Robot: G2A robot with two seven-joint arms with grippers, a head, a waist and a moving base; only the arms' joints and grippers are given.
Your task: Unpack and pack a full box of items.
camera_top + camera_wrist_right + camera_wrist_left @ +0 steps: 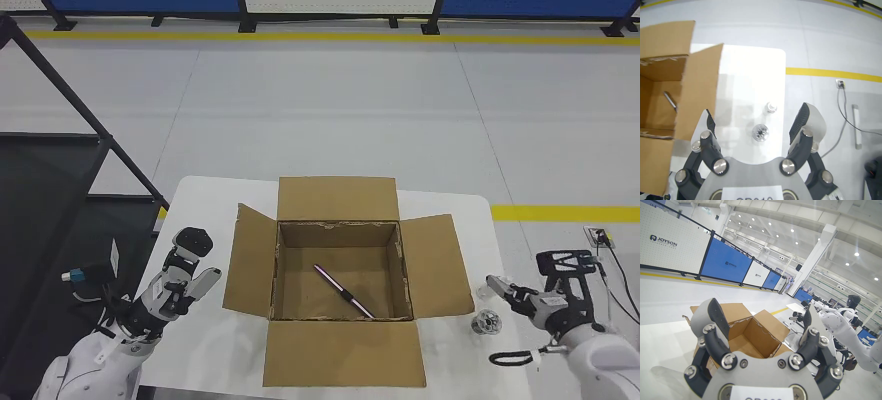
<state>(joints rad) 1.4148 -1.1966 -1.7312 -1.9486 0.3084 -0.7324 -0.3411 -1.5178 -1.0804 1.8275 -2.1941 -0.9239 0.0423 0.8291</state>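
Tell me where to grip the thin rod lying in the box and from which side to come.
Grip the rod at mid-shaft, straight down from above, closing across its diagonal line. It lies flat on the floor of the open box, whose walls block a sideways approach. One end sits close to the near wall, so the middle probably leaves most room.

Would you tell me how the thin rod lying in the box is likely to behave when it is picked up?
The rod looks straight and slender, so it is probably stiff and light. It seems round and lies flat on the floor of the box, so a nudge may roll it. Its thinness could make pinching fiddly.
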